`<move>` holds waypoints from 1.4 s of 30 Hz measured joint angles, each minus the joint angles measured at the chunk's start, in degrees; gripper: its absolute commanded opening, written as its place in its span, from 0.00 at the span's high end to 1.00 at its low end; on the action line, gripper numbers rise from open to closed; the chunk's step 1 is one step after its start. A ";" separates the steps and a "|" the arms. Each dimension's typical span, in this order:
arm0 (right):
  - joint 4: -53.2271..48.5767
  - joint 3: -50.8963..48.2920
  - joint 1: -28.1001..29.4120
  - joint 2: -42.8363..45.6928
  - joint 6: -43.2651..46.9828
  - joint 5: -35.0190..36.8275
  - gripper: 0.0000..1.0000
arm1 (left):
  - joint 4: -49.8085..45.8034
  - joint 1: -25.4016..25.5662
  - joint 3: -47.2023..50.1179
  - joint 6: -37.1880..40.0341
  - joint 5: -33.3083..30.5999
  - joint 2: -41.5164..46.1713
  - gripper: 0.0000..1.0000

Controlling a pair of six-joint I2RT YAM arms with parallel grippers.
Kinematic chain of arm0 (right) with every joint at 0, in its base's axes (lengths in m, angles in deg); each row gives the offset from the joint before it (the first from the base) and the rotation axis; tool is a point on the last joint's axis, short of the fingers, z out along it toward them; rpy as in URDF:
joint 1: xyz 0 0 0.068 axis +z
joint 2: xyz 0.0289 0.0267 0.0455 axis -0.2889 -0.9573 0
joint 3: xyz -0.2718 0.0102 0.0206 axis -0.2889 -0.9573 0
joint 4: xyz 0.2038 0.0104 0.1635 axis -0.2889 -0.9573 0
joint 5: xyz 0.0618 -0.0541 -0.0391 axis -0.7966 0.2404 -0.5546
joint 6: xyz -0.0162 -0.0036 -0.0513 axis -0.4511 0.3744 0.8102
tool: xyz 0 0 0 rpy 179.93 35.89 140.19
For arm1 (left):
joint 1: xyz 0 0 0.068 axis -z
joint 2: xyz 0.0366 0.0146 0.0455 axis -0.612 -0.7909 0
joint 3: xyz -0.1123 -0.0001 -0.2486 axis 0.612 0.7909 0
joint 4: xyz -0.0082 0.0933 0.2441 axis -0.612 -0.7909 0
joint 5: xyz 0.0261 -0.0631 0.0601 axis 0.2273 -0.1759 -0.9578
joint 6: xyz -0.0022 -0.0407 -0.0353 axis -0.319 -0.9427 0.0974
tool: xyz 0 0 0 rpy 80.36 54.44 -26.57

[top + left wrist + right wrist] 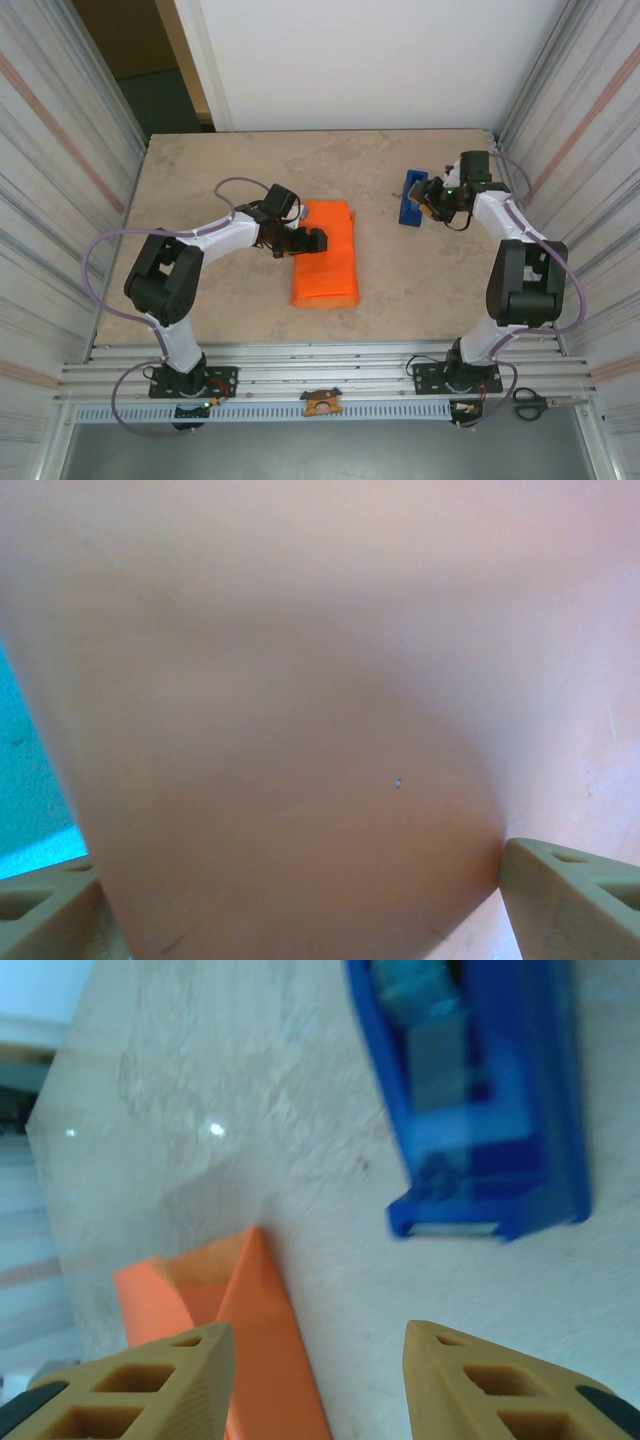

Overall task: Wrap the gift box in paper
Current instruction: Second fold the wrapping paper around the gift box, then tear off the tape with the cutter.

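The paper (326, 265), a thin orange sheet folded mid-table over the apparently hidden gift box, was pressed at its left edge by the wide-spread left gripper (313, 241), likely holding the fold while the half-open, empty right gripper (430, 208) hovered beside the blue plastic tape dispenser (411, 198) at far right.

No writing, label, brand mark or number can be read anywhere. The narrow blue plastic tape dispenser (480, 1110) is too blurred to show any lettering, and the large thin orange sheet of paper (325, 255) has a plain face.
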 measured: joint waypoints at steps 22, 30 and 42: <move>-2.43 12.17 -4.13 -17.79 3.02 -5.62 0.70 | -0.02 0.00 -0.04 0.00 0.02 -0.04 0.11; -2.95 12.17 -4.42 -19.32 4.22 -7.80 0.75 | -0.02 0.00 -0.07 0.00 0.04 -0.07 0.11; -3.04 12.17 -4.46 -19.98 4.63 -9.57 0.83 | -0.35 0.00 -0.33 0.07 0.20 -0.28 0.12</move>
